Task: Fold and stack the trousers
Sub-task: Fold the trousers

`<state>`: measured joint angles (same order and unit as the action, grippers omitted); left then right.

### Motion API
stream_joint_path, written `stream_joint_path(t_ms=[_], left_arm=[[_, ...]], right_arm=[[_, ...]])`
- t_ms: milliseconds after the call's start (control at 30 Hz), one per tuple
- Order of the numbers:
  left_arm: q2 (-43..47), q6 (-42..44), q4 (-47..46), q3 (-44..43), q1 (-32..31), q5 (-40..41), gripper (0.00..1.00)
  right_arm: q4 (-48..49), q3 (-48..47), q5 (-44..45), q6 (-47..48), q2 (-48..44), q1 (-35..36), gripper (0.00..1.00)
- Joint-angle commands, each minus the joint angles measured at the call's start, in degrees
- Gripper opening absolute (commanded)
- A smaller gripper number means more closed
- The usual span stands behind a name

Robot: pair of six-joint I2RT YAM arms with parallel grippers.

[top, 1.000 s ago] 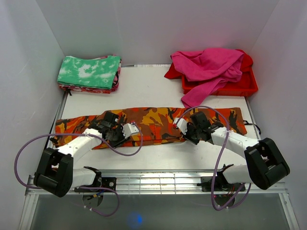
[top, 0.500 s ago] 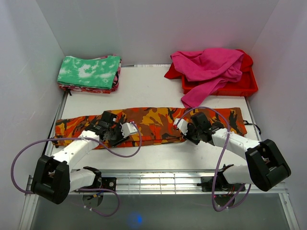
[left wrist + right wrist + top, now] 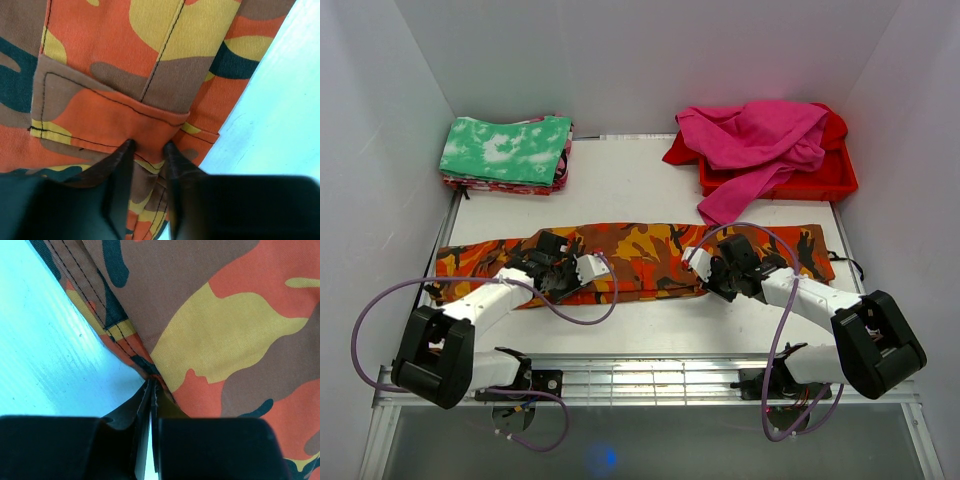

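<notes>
The camouflage trousers (image 3: 640, 255) lie as one long strip across the table, left to right. My left gripper (image 3: 563, 285) is at their near edge, left of the middle. In the left wrist view the left gripper (image 3: 148, 146) has its jaws closing on a raised fold of the trousers (image 3: 115, 60) beside a pocket flap. My right gripper (image 3: 717, 287) is at the near edge, right of the middle. In the right wrist view the right gripper (image 3: 151, 381) has its jaws pressed together on the stitched edge of the trousers (image 3: 230, 325).
A folded green-and-white cloth (image 3: 507, 150) tops a stack at the back left. A red tray (image 3: 825, 178) at the back right holds magenta garments (image 3: 750, 140), one sleeve hanging down onto the table. White walls close in on both sides. Purple cables loop off both arms.
The left arm has shifted slightly at the trousers' near edge. The right arm has barely moved. The trousers lie as before.
</notes>
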<state>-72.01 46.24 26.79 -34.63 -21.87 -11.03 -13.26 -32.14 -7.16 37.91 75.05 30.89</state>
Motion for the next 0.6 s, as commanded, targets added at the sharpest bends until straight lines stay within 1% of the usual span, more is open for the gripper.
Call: stream_joint_path(t_ms=[0,67,167,200,267,333,467,567], left_arm=[[0.64,0.78,0.10,1.32,-0.10,1.54,0.35],[2.13,1.13,1.07,1.23,-0.10,1.19,0.32],[4.41,1.92,3.44,0.71,-0.10,0.74,0.22],[4.77,2.10,4.67,0.62,-0.10,0.66,0.16],[6.26,2.45,5.99,0.27,-0.10,0.22,0.10],[7.14,3.50,9.41,-0.61,-0.10,-1.70,0.00],[8.99,5.26,14.95,-1.58,-0.10,-4.00,0.00],[9.60,7.55,18.38,-0.53,-0.10,-4.35,0.00]], right_arm=[[-8.89,4.02,3.91,0.06,3.62,-0.13,0.08],[-8.89,4.10,3.82,-0.03,3.88,-0.13,0.08],[-8.89,4.02,3.82,-0.21,4.14,-0.13,0.08],[-8.98,3.93,3.73,-0.21,4.14,-0.13,0.08],[-8.89,3.84,3.73,-0.38,4.32,-0.13,0.08],[-8.89,3.75,3.82,-0.47,4.41,-0.22,0.08],[-8.98,3.84,3.91,-0.56,4.41,-0.13,0.08],[-8.98,3.75,3.99,-0.56,4.67,-0.22,0.08]])
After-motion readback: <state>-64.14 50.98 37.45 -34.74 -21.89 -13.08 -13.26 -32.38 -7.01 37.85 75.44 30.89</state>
